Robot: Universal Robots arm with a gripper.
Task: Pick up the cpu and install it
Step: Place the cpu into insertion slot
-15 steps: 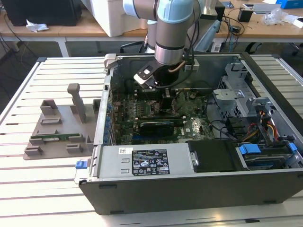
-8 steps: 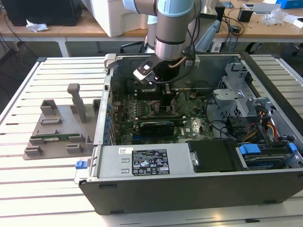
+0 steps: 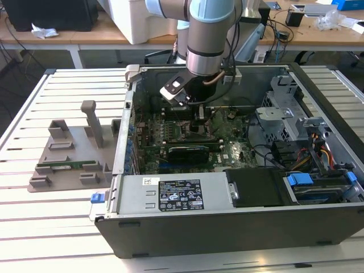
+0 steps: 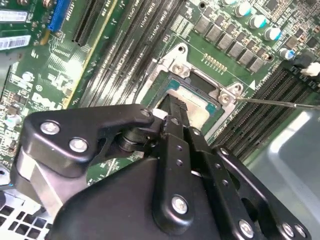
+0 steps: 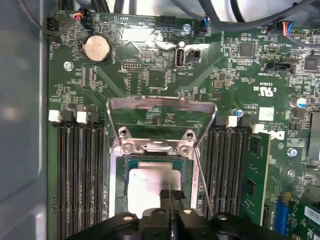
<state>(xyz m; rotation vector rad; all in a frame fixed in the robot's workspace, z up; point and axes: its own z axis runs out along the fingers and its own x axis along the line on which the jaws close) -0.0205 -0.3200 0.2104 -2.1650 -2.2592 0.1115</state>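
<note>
Gripper (image 5: 170, 196) is lowered into the open computer case (image 3: 239, 227) on the table (image 3: 51, 227). The 2 fingers (image 4: 176, 107) are slightly apart, gripping nothing, tips at the cpu's top. The cpu (image 5: 150, 185) lies flat in the motherboard socket (image 4: 176, 70), between the memory slots (image 5: 80, 175). Socket load plate (image 5: 161, 106) stands raised.

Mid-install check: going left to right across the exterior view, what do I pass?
Grey fixture tray → blue clip → gripper → metal drive cage → orange and yellow cables.
</note>
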